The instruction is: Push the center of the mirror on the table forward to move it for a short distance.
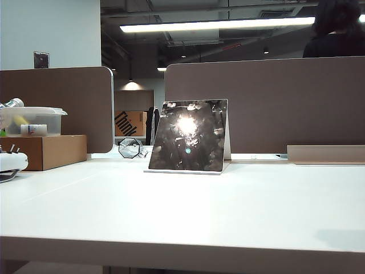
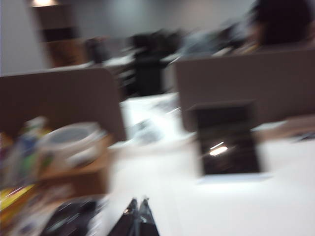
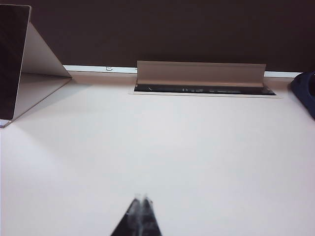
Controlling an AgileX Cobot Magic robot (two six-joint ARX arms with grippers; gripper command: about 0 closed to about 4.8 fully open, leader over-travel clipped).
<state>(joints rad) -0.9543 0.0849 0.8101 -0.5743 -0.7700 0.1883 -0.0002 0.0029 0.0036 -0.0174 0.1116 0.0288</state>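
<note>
The mirror (image 1: pixel 189 136), a square dark reflective panel on a white tent-shaped stand, stands tilted on the white table (image 1: pixel 182 205) near its far middle. In the blurred left wrist view the mirror (image 2: pixel 227 142) lies well ahead of my left gripper (image 2: pixel 138 200), whose tips are together. The right wrist view shows the mirror's edge and stand (image 3: pixel 27 64) off to one side, far from my right gripper (image 3: pixel 141 198), which is shut over bare table. Neither gripper holds anything, and neither shows in the exterior view.
A brown box (image 1: pixel 48 151) with a plastic container (image 1: pixel 31 120) on it stands at the left, beside a small octagonal object (image 1: pixel 130 148). Brown partitions (image 1: pixel 268 103) back the table. A raised cable flap (image 1: pixel 325 154) (image 3: pixel 201 73) lies at the right rear. A white device (image 1: pixel 10 162) sits at the left edge.
</note>
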